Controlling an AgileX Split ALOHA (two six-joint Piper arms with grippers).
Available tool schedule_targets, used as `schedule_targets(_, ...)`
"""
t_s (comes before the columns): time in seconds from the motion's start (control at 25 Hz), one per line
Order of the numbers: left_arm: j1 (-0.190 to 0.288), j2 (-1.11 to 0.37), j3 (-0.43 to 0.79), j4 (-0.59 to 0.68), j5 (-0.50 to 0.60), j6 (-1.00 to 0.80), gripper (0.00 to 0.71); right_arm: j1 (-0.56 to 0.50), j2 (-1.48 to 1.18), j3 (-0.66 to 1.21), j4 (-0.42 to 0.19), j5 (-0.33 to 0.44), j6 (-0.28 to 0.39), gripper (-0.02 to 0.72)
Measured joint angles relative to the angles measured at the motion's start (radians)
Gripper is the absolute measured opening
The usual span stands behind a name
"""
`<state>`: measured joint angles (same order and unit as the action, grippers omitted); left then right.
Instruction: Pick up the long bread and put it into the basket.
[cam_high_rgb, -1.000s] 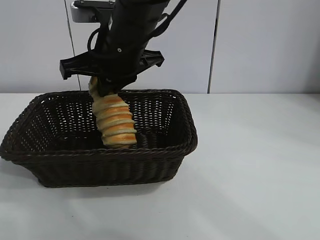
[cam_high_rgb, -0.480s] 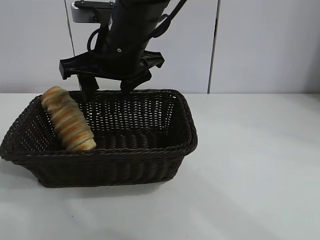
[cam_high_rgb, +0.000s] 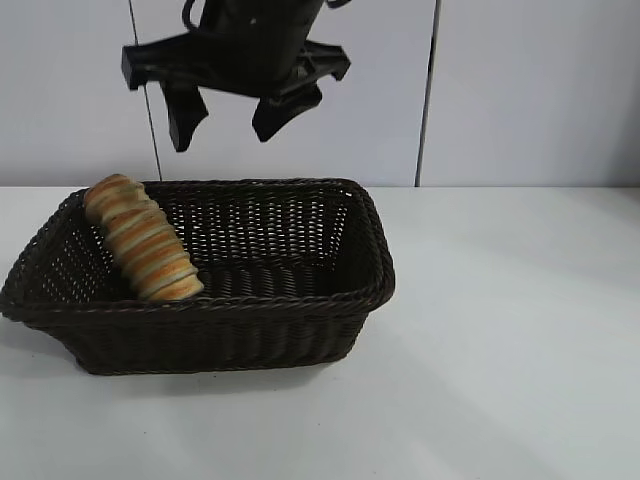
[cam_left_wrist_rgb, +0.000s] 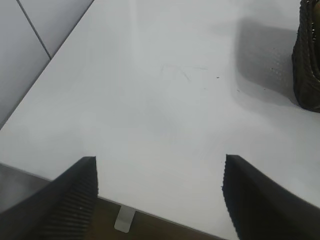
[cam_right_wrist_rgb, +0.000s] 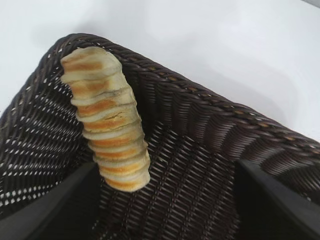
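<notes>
We see the right gripper (cam_high_rgb: 222, 115) at 12 o'clock above the basket (cam_high_rgb: 300, 300), arm cut off by the top edge; fingers spread apart, gripping nothing. In the right wrist view only dark finger (cam_right_wrist_rgb: 50, 210) edges show at the corners. The left gripper (cam_left_wrist_rgb: 160, 192) shows only in its own wrist view: two ridged fingers set wide apart, empty, over bare white table (cam_left_wrist_rgb: 150, 100), with a sliver of basket wall (cam_left_wrist_rgb: 307, 55) cut off at the edge. The rest of the left arm is out of view.

The long bread (cam_high_rgb: 142, 238) lies inside the basket at its 9 o'clock end, leaning on the sloping end wall. Long axis tilted: upper end points to about 11 o'clock and rests at the braided rim, lower end points to about 5 o'clock down on the basket floor. Its underside and exact contact points are hidden by the front wall. The basket's near-left corner base is hard to make out in shadow.
</notes>
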<state>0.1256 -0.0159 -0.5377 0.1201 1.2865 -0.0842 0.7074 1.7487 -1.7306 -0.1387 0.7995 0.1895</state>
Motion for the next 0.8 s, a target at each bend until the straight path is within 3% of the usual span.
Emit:
schedule_targets(0.16,0.000,0.000,0.000,0.000,0.000,0.000,0.510,-0.005,-0.087,0.000,-0.054,0.078,0.001,0.498)
schedule_targets(0.32,0.000,0.000,0.000,0.000,0.000,0.000,0.510,-0.037,-0.145,0.000,-0.205,0.155,0.082,0.495)
schedule_targets(0.48,0.000,0.000,0.000,0.000,0.000,0.000,0.510,-0.170,-0.183,0.000,-0.337,0.295,0.162,0.495)
schedule_targets(0.6,0.000,0.000,0.000,0.000,0.000,0.000,0.510,-0.300,-0.229,0.000,-0.373,0.363,0.173,0.495)
schedule_targets(0.8,0.000,0.000,0.000,0.000,0.000,0.000,0.510,-0.514,-0.312,0.000,-0.386,0.393,0.146,0.495)
